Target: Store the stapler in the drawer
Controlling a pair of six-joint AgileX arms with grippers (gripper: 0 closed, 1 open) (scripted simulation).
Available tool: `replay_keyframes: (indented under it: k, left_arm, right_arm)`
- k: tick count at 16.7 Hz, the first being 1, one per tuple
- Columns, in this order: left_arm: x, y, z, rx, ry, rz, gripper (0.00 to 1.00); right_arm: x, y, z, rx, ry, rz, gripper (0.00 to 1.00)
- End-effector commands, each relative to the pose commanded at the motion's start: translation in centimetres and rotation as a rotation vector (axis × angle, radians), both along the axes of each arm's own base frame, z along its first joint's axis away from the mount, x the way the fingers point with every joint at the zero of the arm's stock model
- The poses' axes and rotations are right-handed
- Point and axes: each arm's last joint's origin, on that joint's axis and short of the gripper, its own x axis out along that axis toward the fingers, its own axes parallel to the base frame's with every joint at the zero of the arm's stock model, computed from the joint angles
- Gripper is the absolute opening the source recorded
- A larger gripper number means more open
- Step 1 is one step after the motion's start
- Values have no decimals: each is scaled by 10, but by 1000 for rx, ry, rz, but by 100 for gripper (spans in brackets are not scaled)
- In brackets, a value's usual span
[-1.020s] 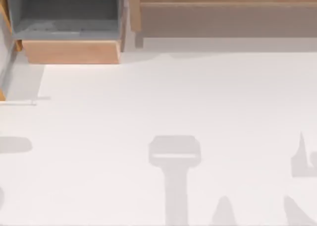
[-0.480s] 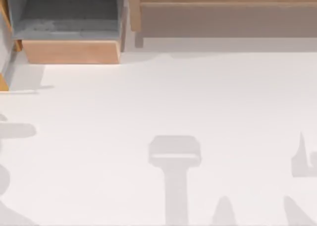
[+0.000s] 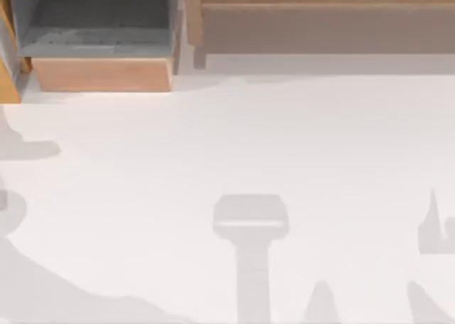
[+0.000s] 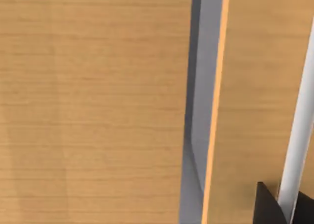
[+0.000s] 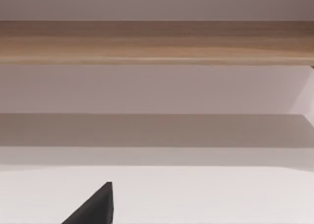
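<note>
The drawer point(image 3: 103, 74) stands pulled out at the table's far left, showing grey inner walls and floor behind a tan front panel. The stapler is out of view. In the left wrist view, tan wood panels point(image 4: 93, 106) lie close up, split by a grey gap point(image 4: 198, 135). A dark piece of my left gripper point(image 4: 269, 208) sits beside a thin white bar point(image 4: 299, 135). In the right wrist view, a dark tip of my right gripper point(image 5: 95, 208) hangs over the white table, facing a wooden ledge point(image 5: 157, 42).
A long wooden shelf unit point(image 3: 320, 15) runs along the far edge to the right of the drawer. A tan wooden piece point(image 3: 7, 86) pokes in at the left edge beside the drawer. Grey shadows lie across the white table point(image 3: 234, 139).
The tan piece at the left edge has slid up toward the drawer. The shadow on the left moved up with it, and a broad shadow spread in from the lower left.
</note>
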Motion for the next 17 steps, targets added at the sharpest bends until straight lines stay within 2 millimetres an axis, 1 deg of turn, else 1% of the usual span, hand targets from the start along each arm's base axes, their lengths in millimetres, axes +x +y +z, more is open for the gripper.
replay_keyframes:
  k: [3, 5, 7, 10, 12, 14, 17]
  left_arm:
    - [-2, 1, 0, -2, 2, 3, 0]
    - [2, 1, -2, -3, 7, 1, 0]
    - [15, 2, -3, -2, 9, 2, 0]
    - [43, 3, 0, 4, -4, 3, 0]
    - [57, 2, 0, 2, -2, 3, 0]
    - [62, 0, 0, -2, 2, 3, 0]
    - [62, 0, 0, -2, 2, 3, 0]
  right_arm:
    - [0, 0, 0, 0, 0, 0, 100]
    - [0, 0, 0, 0, 0, 0, 100]
    - [0, 0, 0, 0, 0, 0, 100]
    - [0, 0, 0, 0, 0, 0, 100]
    - [0, 0, 0, 0, 0, 0, 100]
    - [0, 0, 0, 0, 0, 0, 100]
    - [0, 0, 0, 0, 0, 0, 100]
